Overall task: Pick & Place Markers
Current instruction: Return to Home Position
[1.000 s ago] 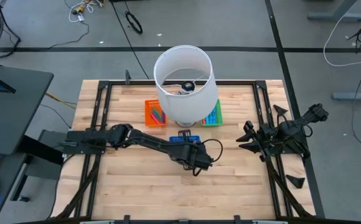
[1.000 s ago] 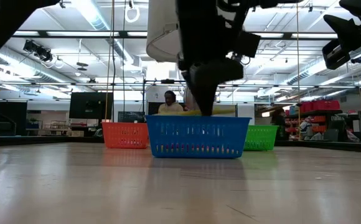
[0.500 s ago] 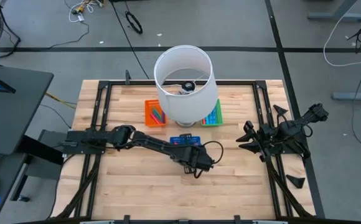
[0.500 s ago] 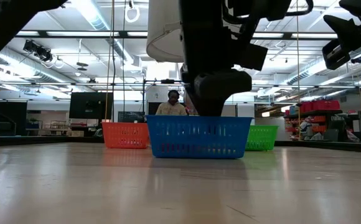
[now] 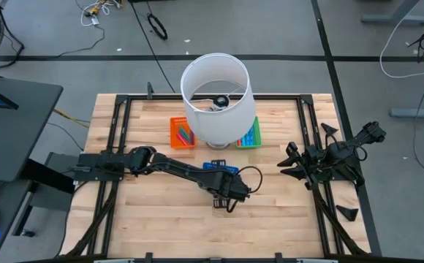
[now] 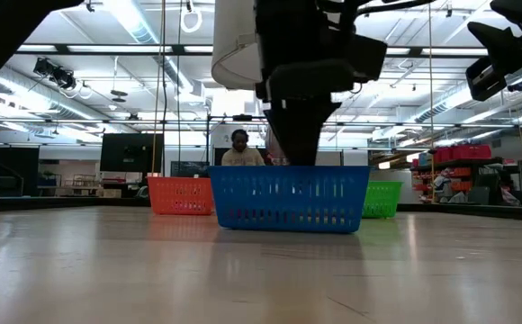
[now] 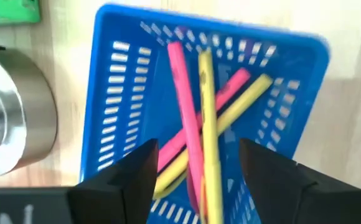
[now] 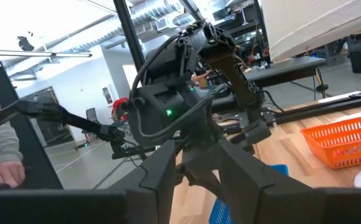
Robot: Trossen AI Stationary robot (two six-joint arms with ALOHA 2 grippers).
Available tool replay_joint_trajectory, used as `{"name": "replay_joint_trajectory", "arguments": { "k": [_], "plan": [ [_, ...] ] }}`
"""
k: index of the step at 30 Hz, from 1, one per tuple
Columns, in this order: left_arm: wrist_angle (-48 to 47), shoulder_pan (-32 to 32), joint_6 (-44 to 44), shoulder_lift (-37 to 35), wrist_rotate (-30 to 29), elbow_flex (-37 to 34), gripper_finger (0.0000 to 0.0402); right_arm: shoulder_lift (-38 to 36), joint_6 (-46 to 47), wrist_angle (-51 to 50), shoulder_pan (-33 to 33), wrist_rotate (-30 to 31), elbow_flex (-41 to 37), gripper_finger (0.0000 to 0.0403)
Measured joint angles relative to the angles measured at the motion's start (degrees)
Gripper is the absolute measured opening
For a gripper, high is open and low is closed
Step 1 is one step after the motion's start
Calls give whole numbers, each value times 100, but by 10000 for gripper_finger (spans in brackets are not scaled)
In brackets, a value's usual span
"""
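The left tool (image 7: 198, 150) hangs just above the blue tray (image 7: 121, 112). It is open wide and holds nothing. Right under it, pink and yellow markers (image 7: 182, 106) lie crossed inside the tray. The right tool (image 5: 291, 162) sits well off to the side, near the edge of the surface (image 5: 270, 219). It is partly open.

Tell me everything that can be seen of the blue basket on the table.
The blue basket is a rectangular plastic tray with slotted walls and an open top. It stands upright on the wooden table, nearer its middle than the orange basket and the green basket. Two pink markers and two yellow markers lie crossed inside it. The left gripper hovers just above it, fingers open.
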Motion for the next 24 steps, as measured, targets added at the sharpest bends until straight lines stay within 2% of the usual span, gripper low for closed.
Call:
{"name": "replay_joint_trajectory", "arguments": {
  "k": [11,24],
  "plan": [
    [-674,-17,508,-103,-109,-2,236,0,0,-1,1,0,0,119],
    [-672,-194,747,-533,-312,-7,236,-2,0,1,0,0,0,119]
  ]
}}
